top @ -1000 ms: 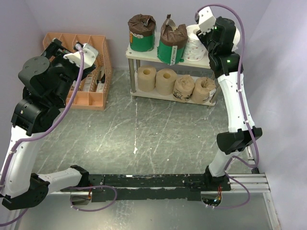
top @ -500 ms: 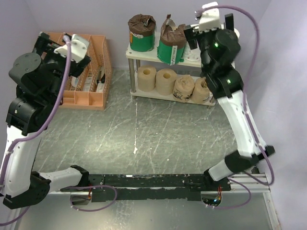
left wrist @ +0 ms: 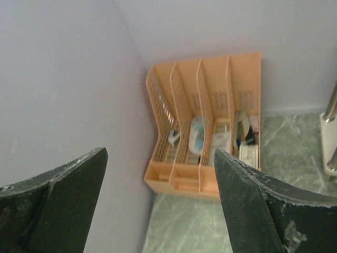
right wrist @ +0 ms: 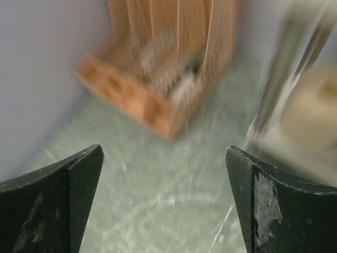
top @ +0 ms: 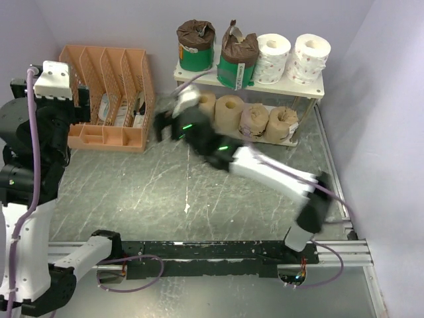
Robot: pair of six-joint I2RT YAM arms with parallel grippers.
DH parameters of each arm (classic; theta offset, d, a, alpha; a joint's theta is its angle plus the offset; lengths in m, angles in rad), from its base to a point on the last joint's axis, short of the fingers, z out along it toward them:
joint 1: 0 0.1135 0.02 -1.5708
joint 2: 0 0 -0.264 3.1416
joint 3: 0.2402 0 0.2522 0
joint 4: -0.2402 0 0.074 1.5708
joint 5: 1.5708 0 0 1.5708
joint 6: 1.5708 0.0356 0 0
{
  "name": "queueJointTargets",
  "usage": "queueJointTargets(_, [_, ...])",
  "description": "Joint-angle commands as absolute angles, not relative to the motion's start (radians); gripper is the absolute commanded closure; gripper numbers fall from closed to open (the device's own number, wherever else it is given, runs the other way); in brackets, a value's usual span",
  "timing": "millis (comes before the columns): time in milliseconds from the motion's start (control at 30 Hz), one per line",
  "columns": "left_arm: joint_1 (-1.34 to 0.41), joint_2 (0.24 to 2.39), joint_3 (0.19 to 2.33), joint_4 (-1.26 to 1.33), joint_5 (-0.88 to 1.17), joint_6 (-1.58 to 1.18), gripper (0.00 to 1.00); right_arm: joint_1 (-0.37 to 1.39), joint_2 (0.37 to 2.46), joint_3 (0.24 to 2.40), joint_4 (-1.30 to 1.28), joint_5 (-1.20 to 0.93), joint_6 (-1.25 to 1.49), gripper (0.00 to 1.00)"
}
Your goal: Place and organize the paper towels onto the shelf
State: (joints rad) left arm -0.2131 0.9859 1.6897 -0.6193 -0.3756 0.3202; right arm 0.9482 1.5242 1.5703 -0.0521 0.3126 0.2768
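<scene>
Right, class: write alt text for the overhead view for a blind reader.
Eight paper towels fill a two-tier shelf at the back. The right arm, blurred, stretches across before it; the left arm stands by an orange organizer.

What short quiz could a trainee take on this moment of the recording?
1. True or false: the right gripper holds a roll.
2. How many paper towels sit on the top tier of the shelf? A two, B four, C six.
3. Fill in: the left gripper faces the orange ___.
Key: 1 false; 2 B; 3 organizer.
</scene>
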Motion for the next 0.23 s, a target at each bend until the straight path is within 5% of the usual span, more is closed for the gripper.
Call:
queueJointTargets(0, [-0.09,0.952,1.58,-0.638,-0.309,0.143,0.06,1.09,1.842,1.658,-0.374,0.657,0.497,0.0])
queueJointTargets(200, [0.105,0.865,1.457,-0.665,-0.137,0.054,0.09,1.179,1.905,1.497,-0.163,0.779,0.506,0.0])
